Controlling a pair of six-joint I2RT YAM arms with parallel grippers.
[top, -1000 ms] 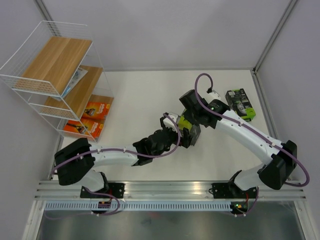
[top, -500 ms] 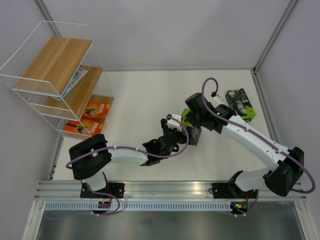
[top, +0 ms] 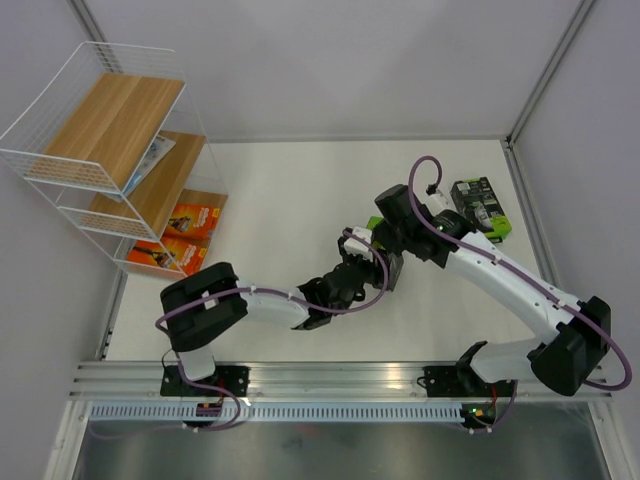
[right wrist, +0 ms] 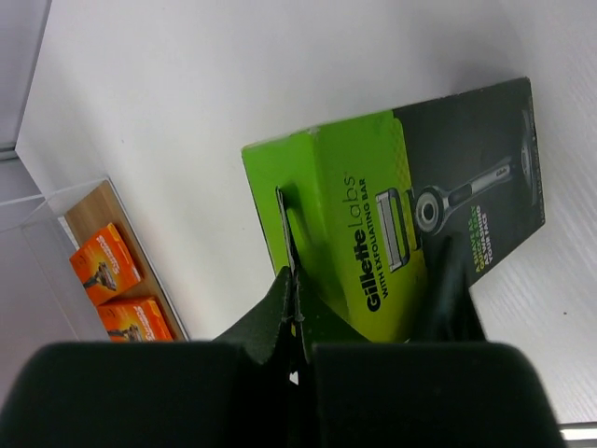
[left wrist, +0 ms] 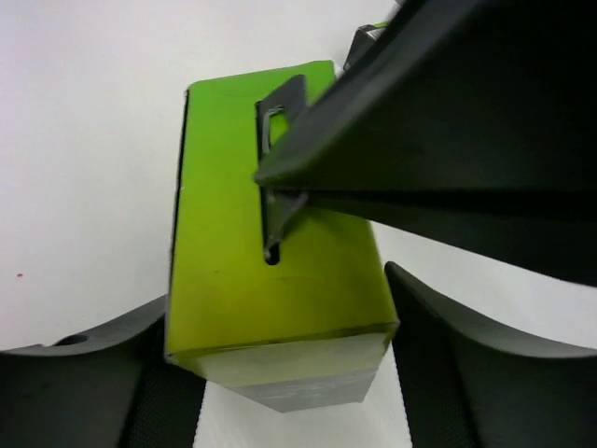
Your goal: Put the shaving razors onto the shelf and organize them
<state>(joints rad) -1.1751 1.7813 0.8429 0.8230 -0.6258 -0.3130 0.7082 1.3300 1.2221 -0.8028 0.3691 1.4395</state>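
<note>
**Two claws meet at one razor box in mid-table**

The white table [top: 300,180] carries the wire shelf [top: 110,125] at its far left corner, three wooden boards stepping down towards the front. The left arm [top: 260,305] and the right arm [top: 500,270] both reach inward and meet near the table's middle.

A black-and-green box [left wrist: 270,280] sits between them there. Whether it touches the table cannot be told. A second black-and-green box [top: 480,207] lies flat near the far right edge, well apart from both arms. Two orange boxes [top: 192,218] lie side by side on the lowest board. A white-and-blue pack [top: 152,155] lies on the middle board, and the top board is bare.

The right claw [right wrist: 294,313] is pinched tight on the thin hang tab [left wrist: 289,93] at the box's green end. The left claw [left wrist: 280,392] stands wide, one finger on each side of the same box, with a sliver of table showing between the box and one finger.
</note>
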